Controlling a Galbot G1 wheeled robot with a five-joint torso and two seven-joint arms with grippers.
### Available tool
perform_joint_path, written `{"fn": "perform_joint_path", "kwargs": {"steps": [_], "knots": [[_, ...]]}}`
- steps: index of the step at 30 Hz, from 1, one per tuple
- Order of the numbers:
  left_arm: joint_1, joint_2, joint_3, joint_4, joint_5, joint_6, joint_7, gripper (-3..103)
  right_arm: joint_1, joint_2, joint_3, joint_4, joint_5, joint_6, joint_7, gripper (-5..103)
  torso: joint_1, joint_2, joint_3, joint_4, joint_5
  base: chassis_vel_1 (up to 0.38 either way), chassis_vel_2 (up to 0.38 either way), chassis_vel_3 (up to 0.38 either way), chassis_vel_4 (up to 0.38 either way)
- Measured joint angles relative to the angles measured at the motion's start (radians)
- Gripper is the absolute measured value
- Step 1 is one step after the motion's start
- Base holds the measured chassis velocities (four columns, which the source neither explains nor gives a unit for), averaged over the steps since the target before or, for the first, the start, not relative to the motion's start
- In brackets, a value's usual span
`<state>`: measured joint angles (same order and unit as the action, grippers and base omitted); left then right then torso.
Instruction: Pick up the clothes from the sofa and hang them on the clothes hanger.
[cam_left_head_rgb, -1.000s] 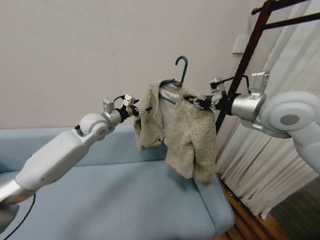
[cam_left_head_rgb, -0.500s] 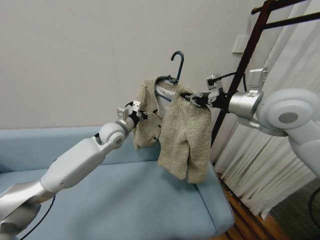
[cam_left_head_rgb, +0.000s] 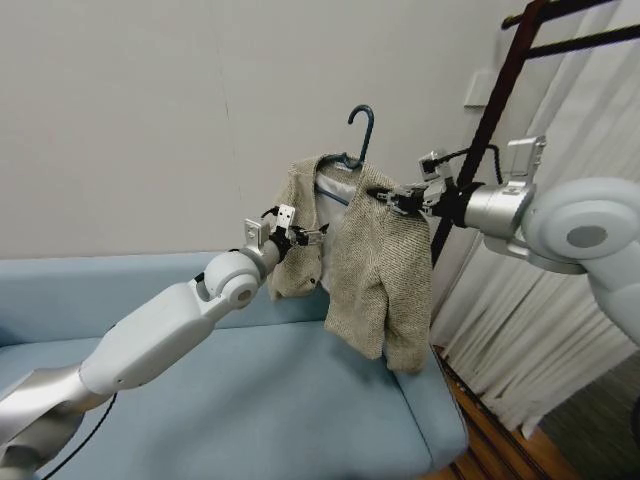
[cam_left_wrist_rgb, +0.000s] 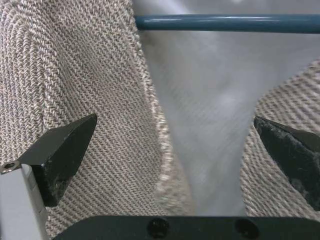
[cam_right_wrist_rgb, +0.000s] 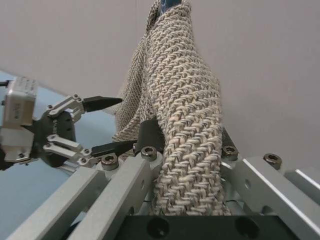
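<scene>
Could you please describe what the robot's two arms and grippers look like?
The left arm and right arm are smooth, rounded white-and-silver shells. The left gripper and right gripper are small bare-metal frames with black pointed jaws and thin black cables.

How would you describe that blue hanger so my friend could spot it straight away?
Find the pale blue sofa along the white wall; above its right end hangs a beige knitted cardigan, shoulder clamped in the right gripper, open left gripper at its front. The hanger sits inside its neck: thin, dark blue, hook poking up, unlike the reddish-brown rack beside it.
</scene>
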<state>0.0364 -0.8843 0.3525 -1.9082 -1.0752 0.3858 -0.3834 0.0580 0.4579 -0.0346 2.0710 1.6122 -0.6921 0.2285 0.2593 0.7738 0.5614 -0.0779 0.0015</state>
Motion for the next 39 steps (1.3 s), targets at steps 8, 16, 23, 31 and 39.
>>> {"fn": "perform_joint_path", "kwargs": {"steps": [8,16,23,31,39], "knots": [[0.002,-0.033,0.017,0.108,0.003,-0.015,0.021,96,0.012,0.015,-0.012,0.011,0.007,0.000,0.003,10,0.000,0.000,0.000,0.0000,-0.0001,0.000,0.000,0.000,0.000],[0.005,-0.042,0.028,0.128,0.014,-0.029,0.055,70,0.006,-0.010,-0.011,0.020,0.011,0.000,0.002,10,0.000,0.000,0.000,-0.0001,0.0000,0.000,0.000,0.000,0.000],[-0.005,-0.060,0.042,0.139,0.025,-0.042,0.070,47,0.006,-0.005,-0.011,0.019,0.014,0.000,0.013,10,0.000,0.000,0.000,-0.0001,0.0000,0.000,0.000,0.000,0.000],[-0.020,-0.079,0.056,0.150,0.033,-0.042,0.072,15,0.005,-0.003,-0.009,0.012,0.014,0.000,0.014,10,0.000,0.000,0.000,0.0000,0.0000,0.000,0.000,0.000,0.000],[-0.036,-0.079,0.074,0.099,0.034,-0.040,0.073,1,0.004,0.008,-0.008,-0.007,-0.004,-0.002,0.023,10,0.000,0.000,0.000,0.0000,0.0000,0.000,0.000,0.000,0.000]]}}
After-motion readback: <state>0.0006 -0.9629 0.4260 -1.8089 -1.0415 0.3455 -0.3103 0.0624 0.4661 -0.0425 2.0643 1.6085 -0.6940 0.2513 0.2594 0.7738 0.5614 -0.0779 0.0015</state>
